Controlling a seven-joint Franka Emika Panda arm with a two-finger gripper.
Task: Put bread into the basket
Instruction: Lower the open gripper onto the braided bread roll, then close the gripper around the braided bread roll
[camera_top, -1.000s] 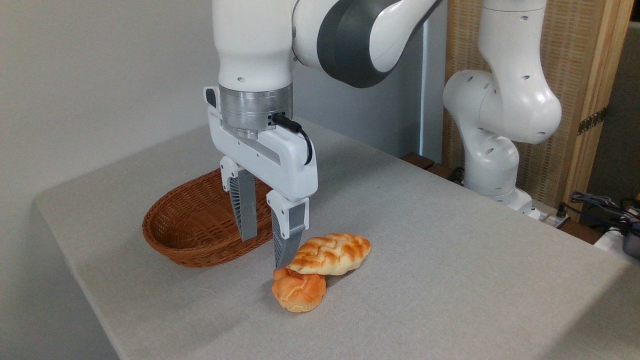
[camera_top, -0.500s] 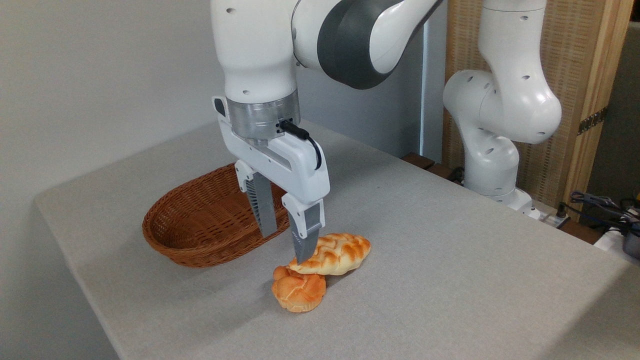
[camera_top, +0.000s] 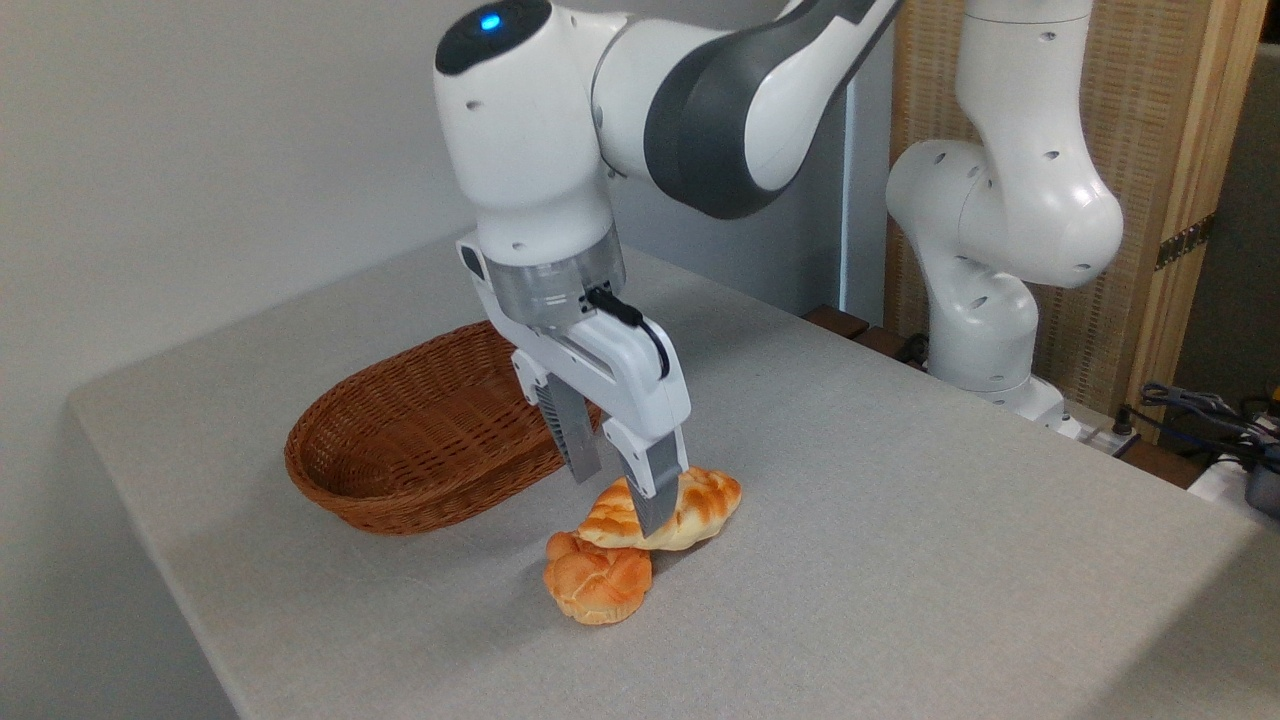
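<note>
Since a moment ago I have swung right and down from beside the basket (camera_top: 415, 440), so my gripper (camera_top: 618, 500), fingers spread wide, straddles the pale braided bread (camera_top: 700, 500), which lies on the table (camera_top: 900, 560) propped on a small orange bun (camera_top: 597, 585).

A robotics laboratory bench: a white robot arm (camera_top: 1000, 190) is bolted beside a plain table (camera_top: 900, 560) draped in grey cloth, with bundled cables (camera_top: 1200, 410) and a power strip (camera_top: 1110, 435) at the right edge, a bare wall (camera_top: 200, 150) and a wooden-framed woven screen (camera_top: 1170, 120) behind.
</note>
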